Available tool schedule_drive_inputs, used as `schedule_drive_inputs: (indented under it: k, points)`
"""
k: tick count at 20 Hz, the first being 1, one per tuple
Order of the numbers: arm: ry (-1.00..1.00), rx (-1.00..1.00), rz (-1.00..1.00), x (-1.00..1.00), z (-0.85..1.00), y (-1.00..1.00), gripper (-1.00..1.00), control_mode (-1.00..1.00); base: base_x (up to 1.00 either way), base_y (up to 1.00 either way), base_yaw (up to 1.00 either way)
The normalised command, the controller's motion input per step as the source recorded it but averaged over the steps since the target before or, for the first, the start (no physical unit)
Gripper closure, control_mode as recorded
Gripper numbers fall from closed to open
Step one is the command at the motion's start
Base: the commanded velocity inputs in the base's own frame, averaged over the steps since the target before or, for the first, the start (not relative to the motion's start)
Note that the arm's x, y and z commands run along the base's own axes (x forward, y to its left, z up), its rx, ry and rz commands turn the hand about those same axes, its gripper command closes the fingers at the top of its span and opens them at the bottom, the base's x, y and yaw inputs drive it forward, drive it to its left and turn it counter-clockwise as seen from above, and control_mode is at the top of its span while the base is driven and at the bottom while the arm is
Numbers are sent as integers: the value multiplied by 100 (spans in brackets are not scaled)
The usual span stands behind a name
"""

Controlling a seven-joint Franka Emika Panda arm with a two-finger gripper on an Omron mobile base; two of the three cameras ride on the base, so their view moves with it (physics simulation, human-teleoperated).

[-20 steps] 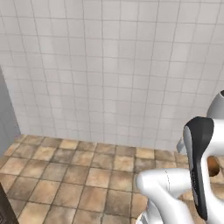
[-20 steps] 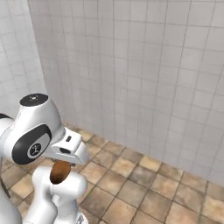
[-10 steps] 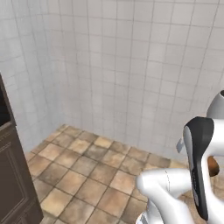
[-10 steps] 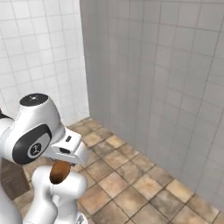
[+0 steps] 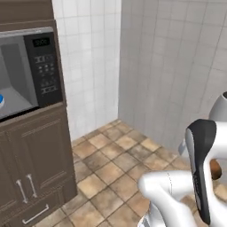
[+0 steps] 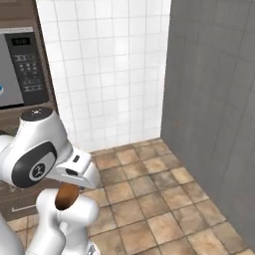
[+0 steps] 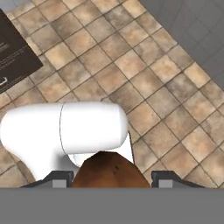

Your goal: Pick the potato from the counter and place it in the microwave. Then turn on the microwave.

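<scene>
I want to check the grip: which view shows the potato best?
The hand view: the potato sits large between the gripper fingertips. The right base view shows it as a brown lump under the hand; the left base view shows just a sliver behind the arm.

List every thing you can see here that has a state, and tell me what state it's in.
microwave: door open, grey cavity exposed, something blue inside at the left edge.
potato: held between the fingers, off the floor.
gripper: shut on the potato.
cabinet doors under the microwave: closed.

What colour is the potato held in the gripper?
Reddish-brown, with a darker mottled skin; the potato shows best in the hand view.
</scene>
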Motion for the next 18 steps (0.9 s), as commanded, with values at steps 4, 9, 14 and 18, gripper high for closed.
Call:
schedule_drive_inputs:
  k: [4, 9, 14, 18]
  points:
    - [0, 0, 0, 0, 0, 0, 100, 100, 34, -18, 73]
    - [0, 0, 0, 0, 0, 0, 100, 100, 36, -23, 77]
    - [0, 0, 0, 0, 0, 0, 100, 100, 38, -28, 78]
    - [0, 0, 0, 0, 0, 0, 100, 100, 41, -36, 75]
